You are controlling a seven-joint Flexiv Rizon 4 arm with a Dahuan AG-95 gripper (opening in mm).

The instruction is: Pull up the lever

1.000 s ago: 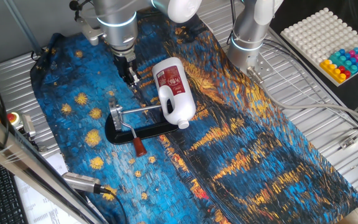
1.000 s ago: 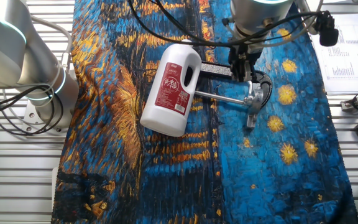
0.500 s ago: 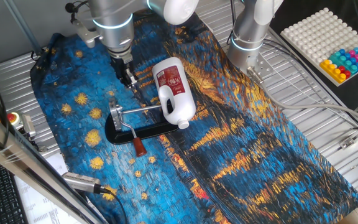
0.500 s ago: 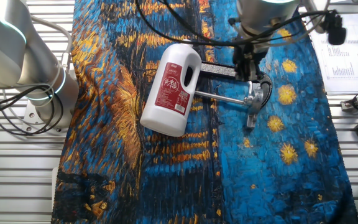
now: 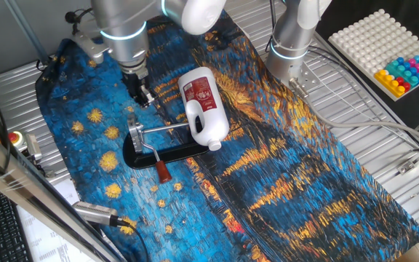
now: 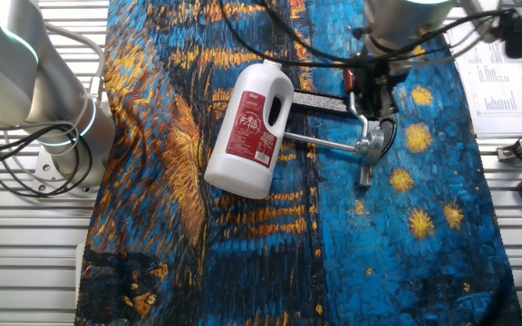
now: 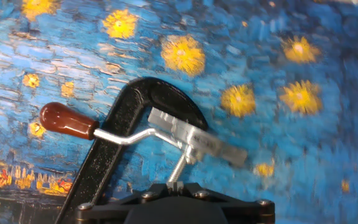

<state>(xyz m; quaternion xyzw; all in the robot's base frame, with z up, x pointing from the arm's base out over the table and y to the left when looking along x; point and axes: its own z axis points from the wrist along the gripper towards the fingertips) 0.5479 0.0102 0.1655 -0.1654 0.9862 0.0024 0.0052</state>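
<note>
The lever [image 5: 153,155] is a slim silver rod with a reddish-brown knob [image 5: 164,173]. It lies low, hinged to a black oval-based fixture [image 5: 177,151] on the blue cloth. In the hand view the knob [image 7: 66,120] points left and the rod [image 7: 122,137] bends toward the silver hinge block [image 7: 191,140]. In the other fixed view the lever [image 6: 366,170] shows above the hinge. My gripper [image 5: 145,94] [image 6: 375,98] [image 7: 179,184] hangs above the cloth behind the hinge block, shut and empty, touching nothing.
A white jug with a red label [image 5: 204,105] [image 6: 252,127] lies on the plain silver crossbar [image 5: 167,128] [image 6: 324,143], right beside the fixture. A second arm's base [image 5: 289,51] stands behind. A tray of coloured balls [image 5: 391,51] sits far right.
My gripper has drifted sideways along the back of the fixture, away from the jug. It stays shut. The lever and jug have not moved.
</note>
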